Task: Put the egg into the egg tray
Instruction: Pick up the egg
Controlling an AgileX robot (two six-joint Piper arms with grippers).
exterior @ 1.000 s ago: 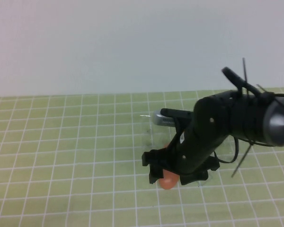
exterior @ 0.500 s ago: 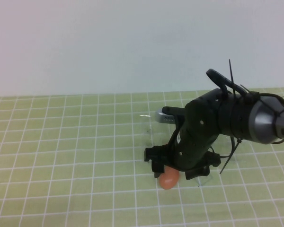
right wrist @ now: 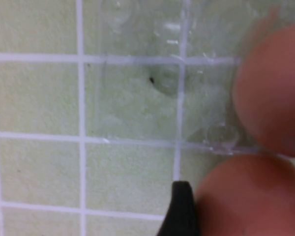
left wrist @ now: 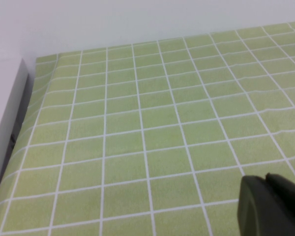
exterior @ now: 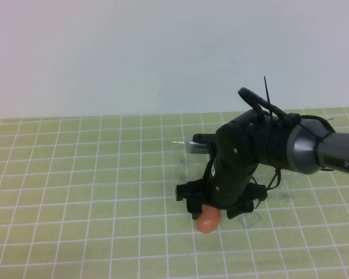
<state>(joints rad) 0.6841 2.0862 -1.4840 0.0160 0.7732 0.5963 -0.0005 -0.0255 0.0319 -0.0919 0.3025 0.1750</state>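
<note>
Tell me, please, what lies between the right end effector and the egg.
Nothing: right wrist view shows right end effector fingertip beside egg; left end effector over mat.

right gripper (exterior: 216, 210): bent low over the counter (exterior: 75, 174); its fingertips and the gap between them show below the arm's own black body in the high view.
egg (exterior: 207, 221): only its lower part shows below the gripper in the high view; the top is covered.
egg tray (exterior: 186, 152): see-through, mostly behind the arm; only faint glinting edges show, and the cup count cannot be told.
second egg (right wrist: 273, 93): blurred, cut off by the right wrist picture's edge.
left gripper (left wrist: 270, 206): only a dark corner shows, cut off at the left wrist picture's edge.
</note>
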